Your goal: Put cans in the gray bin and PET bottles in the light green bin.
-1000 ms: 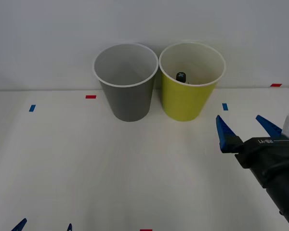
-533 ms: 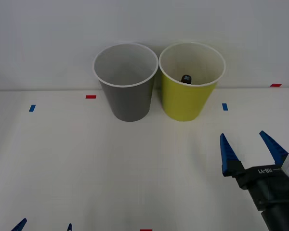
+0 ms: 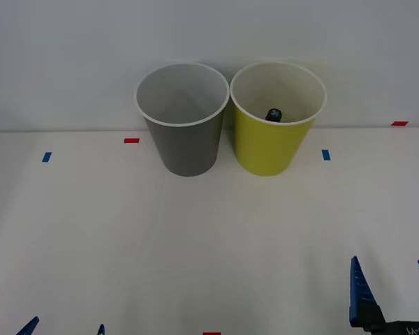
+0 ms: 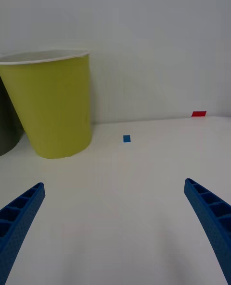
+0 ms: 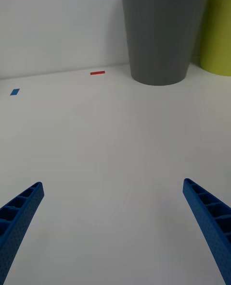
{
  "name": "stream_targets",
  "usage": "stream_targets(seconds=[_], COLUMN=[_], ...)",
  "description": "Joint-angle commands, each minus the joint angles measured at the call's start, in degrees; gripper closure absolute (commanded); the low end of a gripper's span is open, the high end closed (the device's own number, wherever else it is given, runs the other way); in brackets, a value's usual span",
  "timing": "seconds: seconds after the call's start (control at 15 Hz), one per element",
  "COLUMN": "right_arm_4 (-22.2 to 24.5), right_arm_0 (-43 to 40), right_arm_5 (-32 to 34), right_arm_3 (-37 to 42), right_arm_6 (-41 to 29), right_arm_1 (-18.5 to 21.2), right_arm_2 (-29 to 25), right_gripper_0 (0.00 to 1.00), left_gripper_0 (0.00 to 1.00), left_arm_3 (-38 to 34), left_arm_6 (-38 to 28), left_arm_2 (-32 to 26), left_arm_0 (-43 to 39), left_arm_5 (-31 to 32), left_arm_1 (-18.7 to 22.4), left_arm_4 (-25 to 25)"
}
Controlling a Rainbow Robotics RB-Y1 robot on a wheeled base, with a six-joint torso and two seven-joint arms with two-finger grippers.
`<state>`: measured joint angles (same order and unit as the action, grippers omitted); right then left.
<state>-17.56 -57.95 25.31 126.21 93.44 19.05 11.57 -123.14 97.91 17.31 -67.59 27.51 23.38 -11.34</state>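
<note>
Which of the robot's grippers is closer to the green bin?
The right. The right gripper, open, sits at the table's near edge, right of the green bin. The left gripper, open, sits at the near left, nearer than the gray bin.

Inside the light green bin (image 3: pixel 269 150), the PET bottle (image 3: pixel 274 114) shows just its black cap; the near wall hides the rest. At 5 o'clock the right gripper (image 3: pixel 391 296) is cropped; at 7 o'clock, the left gripper (image 3: pixel 64 326) shows fingertips only.
</note>
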Motion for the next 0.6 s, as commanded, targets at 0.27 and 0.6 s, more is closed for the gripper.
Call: stream_targets(seconds=[0.27,0.6], right_arm_4=[-0.9,-0.9], right_arm_0=[-9.5,-12.4], right_arm_5=[3.2,3.6], right_arm_3=[-0.1,-0.1], right_arm_6=[0.0,0.2], right_arm_1=[-0.1,0.7], right_arm_2=[1.3,1.4], right_gripper_0=[0.0,0.0], left_gripper_0=[0.0,0.0], left_arm_3=[0.0,0.0], left_arm_6=[0.0,0.0], left_arm_2=[0.0,0.0], left_arm_0=[0.0,0.0], left_arm_5=[0.0,0.0], left_arm_1=[0.0,0.0], left_arm_4=[0.0,0.0])
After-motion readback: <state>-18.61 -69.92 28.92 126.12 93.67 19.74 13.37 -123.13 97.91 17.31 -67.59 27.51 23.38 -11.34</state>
